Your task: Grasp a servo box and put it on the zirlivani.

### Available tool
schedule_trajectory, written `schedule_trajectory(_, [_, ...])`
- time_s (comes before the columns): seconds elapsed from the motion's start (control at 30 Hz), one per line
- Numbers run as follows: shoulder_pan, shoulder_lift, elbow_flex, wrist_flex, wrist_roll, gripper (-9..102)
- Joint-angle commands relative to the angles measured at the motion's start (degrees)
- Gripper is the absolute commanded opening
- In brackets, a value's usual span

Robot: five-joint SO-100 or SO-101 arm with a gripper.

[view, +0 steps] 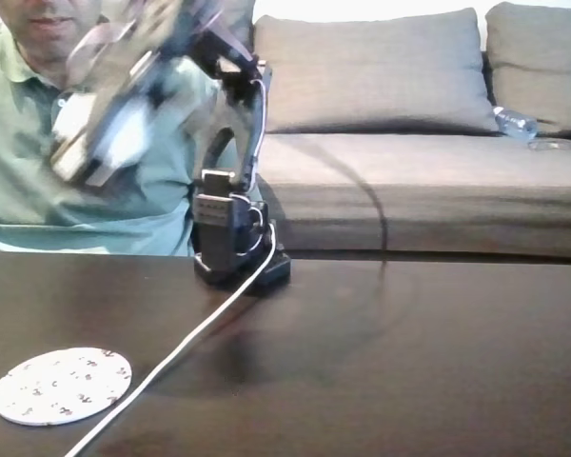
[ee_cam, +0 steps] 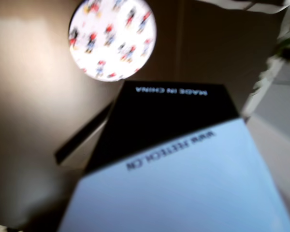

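Fixed view first, from the biggest things down: a grey sofa [view: 409, 124] fills the background, a person in a green shirt [view: 38, 171] sits behind the far left edge of the dark tabletop [view: 409, 381], and the arm's base [view: 233, 238] stands near the middle of the table's far edge, with a white cable [view: 190, 347] trailing from it toward the near edge. The arm is swung up and to the left, well above the table, and its upper end is a blur of motion; within that blur a pale block, most likely the servo box [view: 109, 143], rides at the gripper [view: 95, 157], though I cannot tell from this smear how the fingers stand. The wrist view helps: the servo box [ee_cam: 179, 179] sits right up against the camera, black band and white face with small print, which suggests it is clamped between the fingers (the fingers themselves are hidden by it, so their exact spacing is a guess). Smallest comes the zirlivani [view: 62, 384], flat near the table's near left corner with nothing on it; in the wrist view the zirlivani [ee_cam: 112, 37] lies beyond the box. Judging by this, the grasp and lift look done and the carry is under way; lowering onto the disc and letting go remain.
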Motion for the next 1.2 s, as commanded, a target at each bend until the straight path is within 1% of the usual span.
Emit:
schedule_trajectory(0.0, [0.79, 1.41, 6.33, -6.86, 0.18, 18])
schedule_trajectory(0.1, [0.53, -2.64, 7.47, -9.05, 1.93, 18])
schedule_trajectory(0.33, [-0.62, -17.75, 6.33, -15.03, 4.39, 18])
schedule_trajectory(0.57, [-1.93, -29.79, -2.72, -15.03, 6.77, 18])
schedule_trajectory(0.77, [-2.20, -38.50, -8.35, -15.03, 6.86, 18])
schedule_trajectory(0.93, [-1.41, -44.12, -9.76, -15.64, 6.86, 18])
schedule_trajectory(1.17, [-1.76, -47.46, -10.63, -15.73, 6.94, 18])
